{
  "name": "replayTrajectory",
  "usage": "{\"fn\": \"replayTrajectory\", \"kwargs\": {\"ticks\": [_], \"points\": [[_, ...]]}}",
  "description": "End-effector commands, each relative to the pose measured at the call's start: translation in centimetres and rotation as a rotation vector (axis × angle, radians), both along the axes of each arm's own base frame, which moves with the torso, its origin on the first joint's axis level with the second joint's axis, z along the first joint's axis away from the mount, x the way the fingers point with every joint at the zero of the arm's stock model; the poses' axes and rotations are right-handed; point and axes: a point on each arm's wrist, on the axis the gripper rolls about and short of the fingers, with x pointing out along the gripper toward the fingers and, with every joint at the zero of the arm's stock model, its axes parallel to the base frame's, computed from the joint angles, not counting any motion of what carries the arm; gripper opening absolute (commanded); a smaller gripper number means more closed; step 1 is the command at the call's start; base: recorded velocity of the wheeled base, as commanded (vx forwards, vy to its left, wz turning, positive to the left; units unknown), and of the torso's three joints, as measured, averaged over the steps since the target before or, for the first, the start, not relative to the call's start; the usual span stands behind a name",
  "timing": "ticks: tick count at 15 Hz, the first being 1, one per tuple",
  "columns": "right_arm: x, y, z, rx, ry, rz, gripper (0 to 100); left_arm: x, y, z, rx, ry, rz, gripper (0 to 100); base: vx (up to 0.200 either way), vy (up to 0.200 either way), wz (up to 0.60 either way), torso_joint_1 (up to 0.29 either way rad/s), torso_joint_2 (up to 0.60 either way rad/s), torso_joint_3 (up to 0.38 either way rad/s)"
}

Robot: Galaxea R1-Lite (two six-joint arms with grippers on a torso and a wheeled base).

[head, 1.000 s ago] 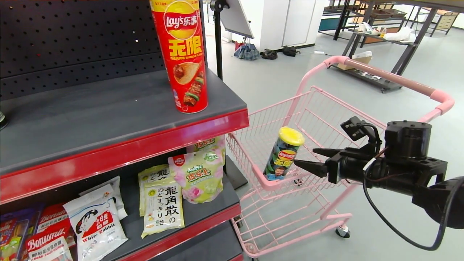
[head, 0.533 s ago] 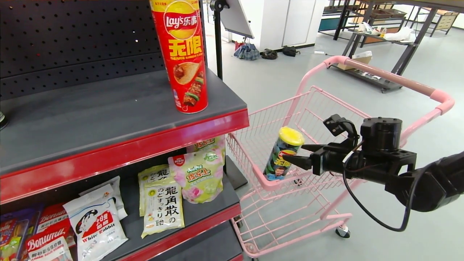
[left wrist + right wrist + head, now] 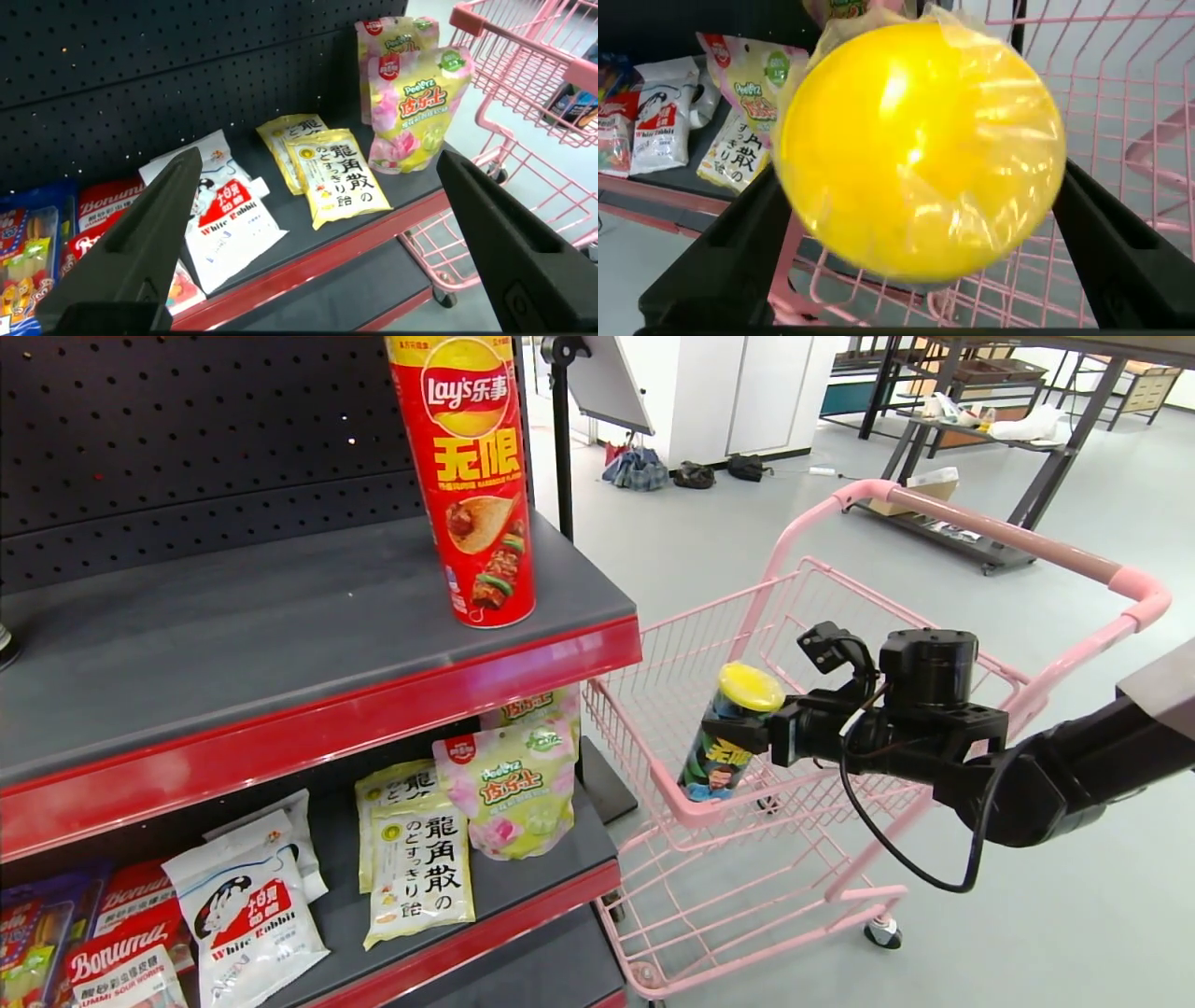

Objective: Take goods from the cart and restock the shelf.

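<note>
A short chip can (image 3: 731, 739) with a yellow lid (image 3: 750, 686) stands upright in the front corner of the pink cart (image 3: 840, 581). My right gripper (image 3: 738, 721) is level with the can's upper part, open, one finger on each side of it. In the right wrist view the lid (image 3: 920, 149) sits between the two black fingers (image 3: 729, 261), and I cannot see whether they touch it. My left gripper (image 3: 318, 161) hangs open and holds nothing, facing the lower shelf (image 3: 374, 238).
A tall red chip can (image 3: 471, 476) stands at the right end of the grey upper shelf (image 3: 233, 625), with bare space to its left. Snack bags (image 3: 415, 859) lie on the lower shelf, among them a green-pink pouch (image 3: 406, 93). Racks and tables stand far behind.
My right arm has moved left into the cart, bringing its open fingers from clear of the can to either side of it. The can and cart have not moved.
</note>
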Motion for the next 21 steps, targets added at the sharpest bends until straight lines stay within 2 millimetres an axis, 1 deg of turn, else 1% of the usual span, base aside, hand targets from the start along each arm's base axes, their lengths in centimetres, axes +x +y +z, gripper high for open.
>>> {"fn": "replayTrajectory", "kwargs": {"ticks": [1,4,5,8,10,11,12,14,15,16,17,18,19,20,21], "points": [[0.9,0.4,-0.6,0.0,0.005,0.004,100,0.0,0.0,0.0,-0.001,0.001,0.0,100,0.0,0.0,0.0,0.0,0.0,0.0],[1.0,0.9,-1.4,0.005,0.034,0.007,100,0.0,0.0,0.0,0.001,0.001,0.0,100,0.0,0.0,0.0,0.0,0.0,0.0],[1.3,1.1,-1.7,0.011,0.028,0.009,0,0.0,0.0,0.0,0.001,0.001,0.0,100,0.0,0.0,0.0,0.0,0.0,0.0],[2.2,1.3,-2.5,0.014,0.012,0.008,0,0.0,0.0,0.0,0.001,0.001,0.0,100,0.0,0.0,0.0,0.0,0.0,0.0],[2.4,1.3,-2.7,0.013,0.018,0.008,0,0.0,0.0,0.0,0.001,0.001,0.0,100,0.0,0.0,0.0,0.0,0.0,0.0],[2.2,1.2,-2.6,0.008,0.014,0.008,0,0.0,0.0,0.0,0.001,0.001,0.0,100,0.0,0.0,0.0,0.0,0.0,0.0],[1.9,1.2,-1.7,0.014,-0.012,0.009,0,0.0,0.0,0.0,0.001,0.001,0.0,100,0.0,0.0,0.0,0.0,0.0,0.0],[1.4,0.9,2.5,0.042,-0.11,-0.005,0,0.0,0.0,0.0,0.001,0.001,0.0,100,0.0,0.0,0.0,0.0,0.0,0.0],[1.1,0.8,3.6,0.047,-0.131,-0.006,0,0.0,0.0,0.0,0.001,0.001,0.0,100,0.0,0.0,0.0,0.0,0.0,0.0],[0.0,0.5,6.2,0.055,-0.17,-0.006,0,0.0,0.0,0.0,0.001,0.001,0.0,100,0.0,0.0,0.0,0.0,0.0,0.0],[-1.4,0.0,9.2,0.063,-0.206,-0.011,0,0.0,0.0,0.0,-0.001,0.001,0.0,100,0.0,0.0,0.0,0.0,0.0,0.0],[-3.3,-0.7,12.4,0.07,-0.247,-0.024,0,0.0,0.0,0.0,0.001,0.001,0.0,100,0.0,0.0,0.0,0.0,0.0,0.0],[-5.1,-1.5,14.5,0.07,-0.273,-0.054,0,0.0,0.0,0.0,0.001,0.001,0.0,100,0.0,0.0,0.0,0.0,0.0,0.0],[-7.2,-2.5,16.2,0.061,-0.294,-0.129,0,0.0,0.0,0.0,0.001,0.001,0.0,100,0.0,0.0,0.0,0.0,0.0,0.0],[-9.2,-3.3,17.1,0.045,-0.314,-0.265,0,0.0,0.0,0.0,-0.001,0.001,0.0,100,0.0,0.0,0.0,0.0,0.0,0.0]]}}
